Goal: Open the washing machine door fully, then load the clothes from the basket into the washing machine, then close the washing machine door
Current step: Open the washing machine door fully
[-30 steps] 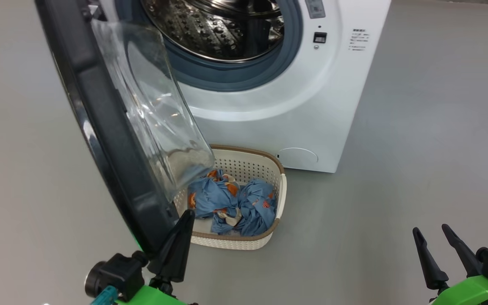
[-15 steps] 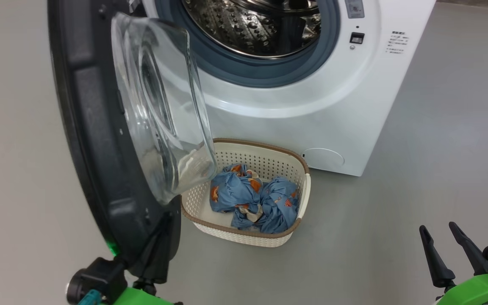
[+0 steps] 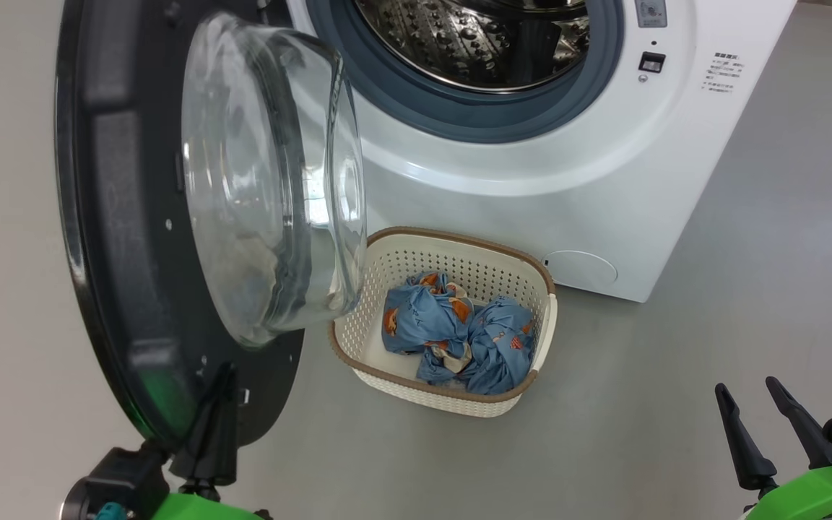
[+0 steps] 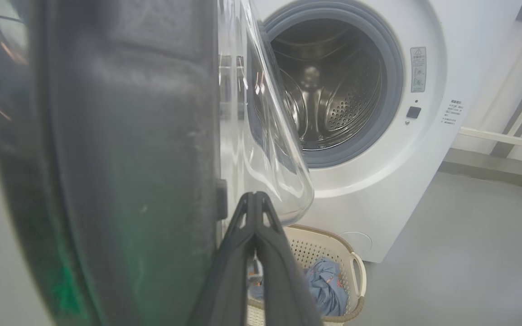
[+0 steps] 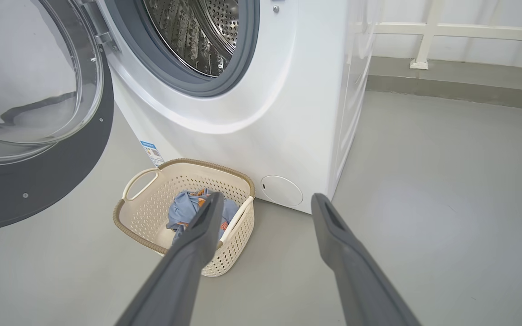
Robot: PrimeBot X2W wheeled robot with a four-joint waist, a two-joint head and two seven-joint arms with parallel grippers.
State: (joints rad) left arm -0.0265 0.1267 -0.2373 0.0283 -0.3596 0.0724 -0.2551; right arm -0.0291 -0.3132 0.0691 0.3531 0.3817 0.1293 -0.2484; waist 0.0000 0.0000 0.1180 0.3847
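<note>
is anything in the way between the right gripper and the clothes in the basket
Nothing visible does. The right gripper, open, faces the clothes across bare floor, and the basket is open on top. The door hangs off to the basket's left, on the far side from that gripper, not across the path.

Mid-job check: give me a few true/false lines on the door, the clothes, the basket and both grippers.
1. The door stands swung open. True.
2. The clothes are in the drum. False: they lie bunched in the basket, and the drum looks empty.
3. The left gripper is shut, close by the door's lower rim. True.
4. The right gripper holds a garment. False: it is open and empty, off to the right of the basket.
5. The basket sits on top of the machine. False: it stands on the floor in front of the machine.
</note>
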